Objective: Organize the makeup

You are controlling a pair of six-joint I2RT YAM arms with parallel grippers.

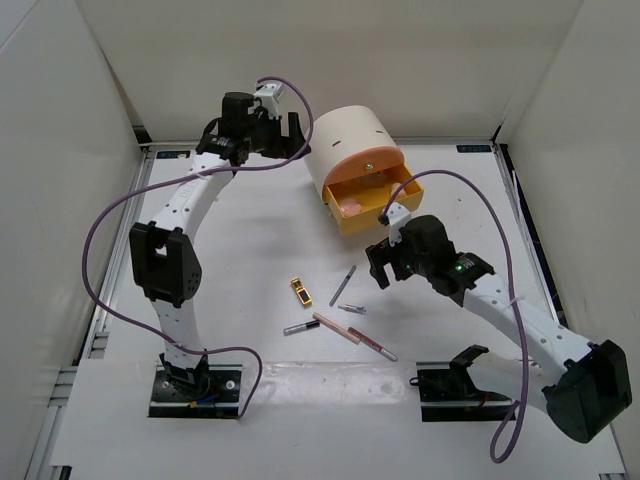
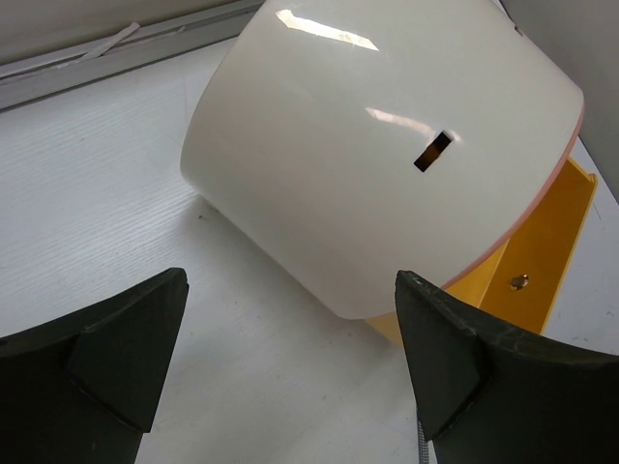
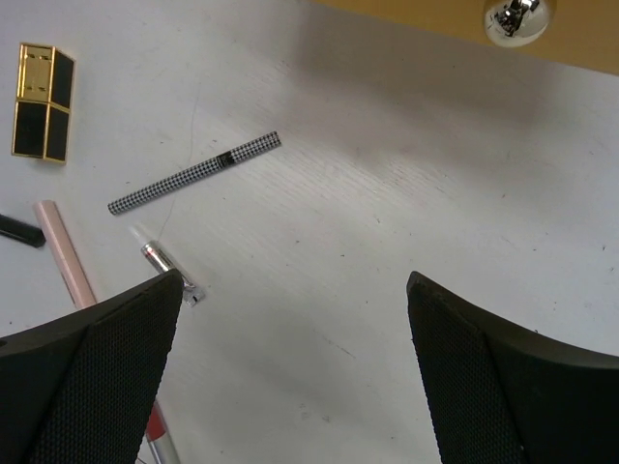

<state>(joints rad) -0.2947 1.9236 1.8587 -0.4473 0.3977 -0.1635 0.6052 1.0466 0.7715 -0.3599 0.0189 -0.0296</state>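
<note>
The makeup lies loose on the table in front of the arms: a gold lipstick, a checked pencil, a small silver tube, a pink pencil, a black-and-silver tube and a red-and-silver gloss tube. My right gripper hangs open just right of them, over bare table, holding nothing. My left gripper is open at the far left side of the cream box, empty.
The cream cylindrical box stands at the back centre. Its orange drawer is pulled out toward the right gripper, with its silver knob showing. White walls close in the table on three sides.
</note>
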